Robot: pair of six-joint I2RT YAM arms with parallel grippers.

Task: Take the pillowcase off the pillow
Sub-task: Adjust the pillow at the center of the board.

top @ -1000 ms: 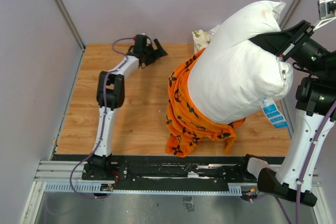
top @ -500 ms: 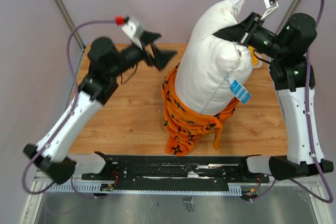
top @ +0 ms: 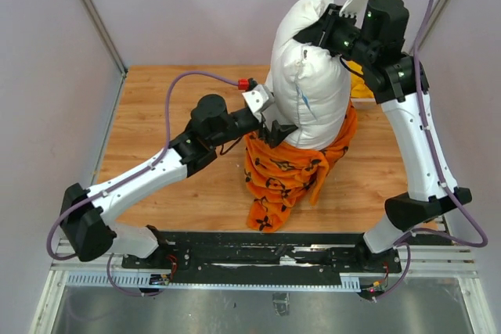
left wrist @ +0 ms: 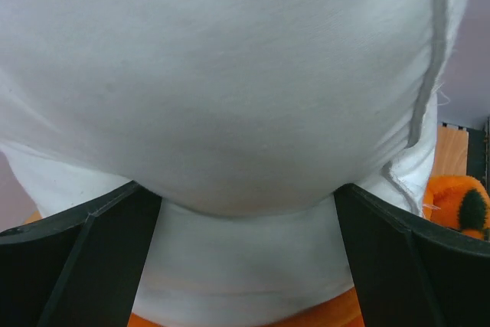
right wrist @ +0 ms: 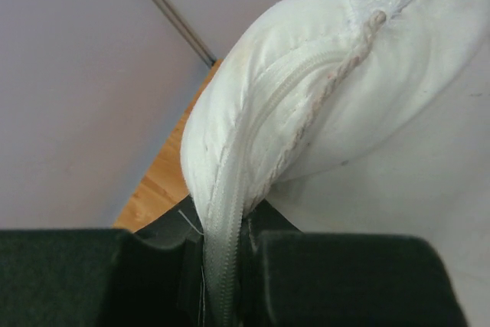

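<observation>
Enclosure: plain lilac-grey walls on three sides, with a thin metal post in each far corner

Table: light wood-grain top, with a black base rail along the near edge carrying both arm mounts

The pillow: plain white and plump, stood on end at mid-table. Its long axis runs close to vertical, with the top corner lifted high toward the far wall and the lower end sunk in orange cloth. The left wrist view shows its belly filling the frame, with a stitched seam down the right side. The right wrist view shows an edge with a corded seam and a closed white zipper

The pillowcase: orange with black motifs, bunched round the pillow's lower end and resting on the table. A crumpled tail runs toward the near rail. A scrap of it shows at the right edge of the left wrist view

Right gripper: up at the pillow's top, jaws narrow and pinched on the zipper edge, bearing the pillow up

Left gripper: low on the pillow's left flank just above the orange cloth, jaws spread wide. White fabric bulges between the two fingers; nothing is clamped

Yellow cloth: a small patch behind the right arm, in a white bin

Blue tag: a thin sliver on the pillow's front, seen edge-on, so no writing is legible
</observation>
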